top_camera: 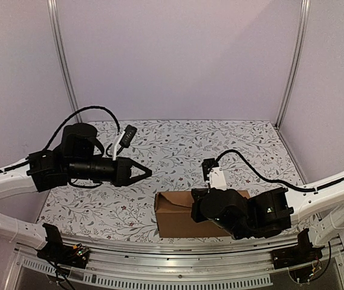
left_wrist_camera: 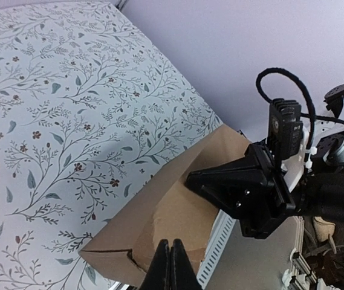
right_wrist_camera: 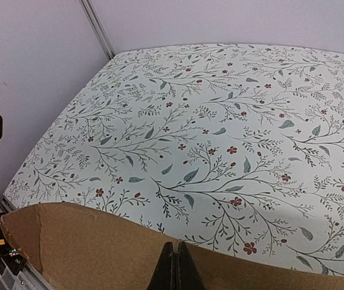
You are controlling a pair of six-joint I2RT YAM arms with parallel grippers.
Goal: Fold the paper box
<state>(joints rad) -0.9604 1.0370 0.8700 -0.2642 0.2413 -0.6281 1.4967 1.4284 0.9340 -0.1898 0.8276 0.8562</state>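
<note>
Low in the centre of the top view, at the near edge of the flowered surface, the paper box sits as a closed, shallow brown block. Its long axis runs left to right across the frame, parallel to that near edge. One short end faces the left of the frame and shows plainly. The other is hidden under the right arm, whose black wrist hangs over the right half of the lid.

The right jaws are pressed together and pinch nothing that I can make out. In the right wrist view they point down at the box along the bottom of the frame, and I cannot tell whether their tips touch it. The left arm hovers at mid-left of the top view, just up and left of the box and not touching it. The left jaws are likewise pressed together and empty, aimed to the right.

In the left wrist view the box runs from lower left to upper right, and its bottom corner shows a ragged seam that does not sit flush.

By my judgement the folding is nearly done, and the step in hand is seating the lid. The next move probably calls for a light closed-tip push from the left arm on that loose corner while the right arm steadies the far half, gently enough that the panel does not buckle
</note>
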